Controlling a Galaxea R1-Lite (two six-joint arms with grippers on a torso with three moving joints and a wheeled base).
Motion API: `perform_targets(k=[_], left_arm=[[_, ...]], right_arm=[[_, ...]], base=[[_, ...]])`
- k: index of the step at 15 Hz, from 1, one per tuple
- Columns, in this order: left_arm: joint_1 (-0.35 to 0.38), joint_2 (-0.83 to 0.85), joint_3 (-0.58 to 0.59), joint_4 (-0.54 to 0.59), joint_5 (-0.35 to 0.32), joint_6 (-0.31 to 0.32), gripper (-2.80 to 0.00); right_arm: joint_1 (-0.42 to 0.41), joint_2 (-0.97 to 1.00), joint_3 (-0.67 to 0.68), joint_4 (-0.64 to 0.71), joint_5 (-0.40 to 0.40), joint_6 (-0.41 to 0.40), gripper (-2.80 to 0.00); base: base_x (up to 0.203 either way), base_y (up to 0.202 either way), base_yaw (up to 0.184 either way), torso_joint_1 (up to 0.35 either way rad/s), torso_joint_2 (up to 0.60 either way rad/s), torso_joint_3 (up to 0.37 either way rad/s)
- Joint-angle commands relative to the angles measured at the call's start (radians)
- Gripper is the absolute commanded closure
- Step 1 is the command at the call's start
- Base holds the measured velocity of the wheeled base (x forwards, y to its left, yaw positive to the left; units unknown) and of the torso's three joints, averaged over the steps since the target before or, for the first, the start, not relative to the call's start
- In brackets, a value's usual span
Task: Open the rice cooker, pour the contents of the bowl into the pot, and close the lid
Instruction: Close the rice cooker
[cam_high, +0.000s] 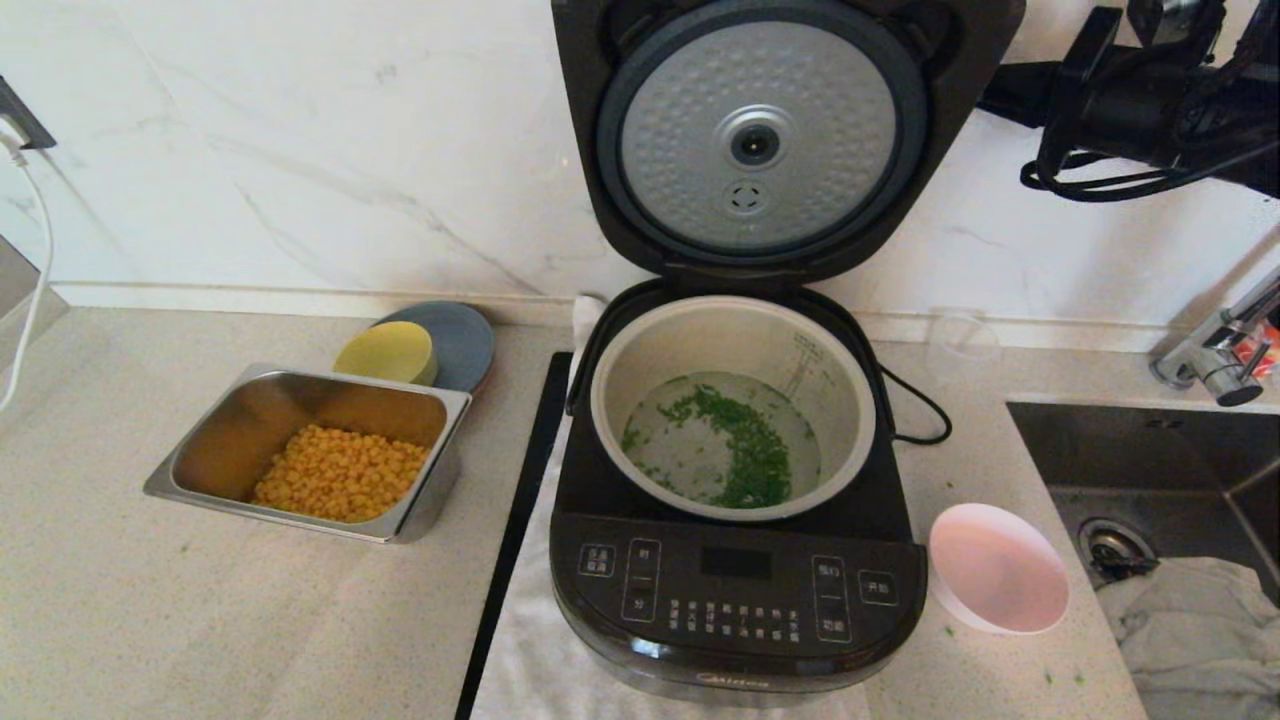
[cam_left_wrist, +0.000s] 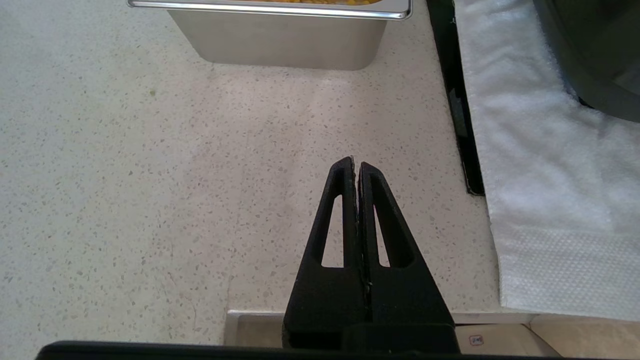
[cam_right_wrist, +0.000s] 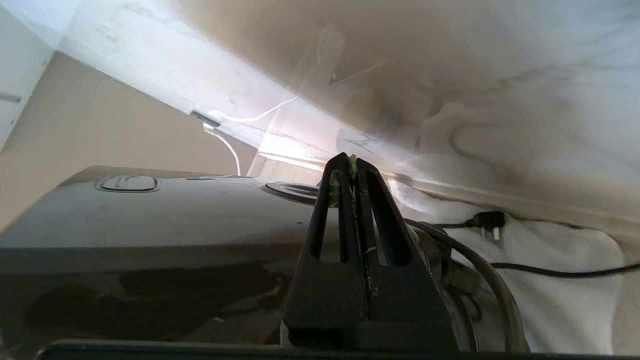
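Reaching behind the raised lid (cam_high: 757, 135) of the rice cooker (cam_high: 735, 590), my right tool (cam_right_wrist: 353, 162) is pinched shut, holding nothing, green bits stuck to its tips. Herb bits (cam_high: 745, 450) lie in the pot (cam_high: 640, 375); the emptied bowl (cam_high: 997, 568) sits toward the counter's (cam_high: 200, 620) front edge beside the cooker. My left tool (cam_left_wrist: 356, 165) hovers closed, empty, over the counter.

Glossy black plastic rice cooker (cam_high: 738, 590), dimpled silver metal lid (cam_high: 757, 135) underside, brushed steel tray (cam_high: 310, 452), speckled stone counter (cam_high: 150, 620)
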Motion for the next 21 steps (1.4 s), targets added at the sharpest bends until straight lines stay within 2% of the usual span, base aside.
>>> perform_targets(k=[1, 4, 12, 17, 21], left_arm=[[0.000, -0.001, 0.000, 0.002, 0.000, 0.000, 0.00], [0.000, -0.001, 0.000, 0.000, 0.000, 0.000, 0.00], [0.000, -0.001, 0.000, 0.000, 0.000, 0.000, 0.00], [0.000, -0.001, 0.000, 0.000, 0.000, 0.000, 0.00], [0.000, -0.001, 0.000, 0.000, 0.000, 0.000, 0.00]], right_arm=[[0.014, 0.036, -0.037, -0.004, 0.004, 0.004, 0.00], [0.040, 0.057, -0.076, -0.005, 0.004, 0.004, 0.00], [0.105, 0.022, -0.057, 0.009, 0.012, 0.005, 0.00], [0.109, -0.070, 0.049, 0.056, 0.104, 0.007, 0.00], [0.109, -0.154, 0.169, 0.058, 0.138, 0.007, 0.00]], base=[[0.000, 0.000, 0.000, 0.000, 0.00, 0.000], [0.000, 0.000, 0.000, 0.000, 0.00, 0.000], [0.000, 0.000, 0.000, 0.000, 0.00, 0.000], [0.000, 0.000, 0.000, 0.000, 0.00, 0.000], [0.000, 0.000, 0.000, 0.000, 0.00, 0.000]])
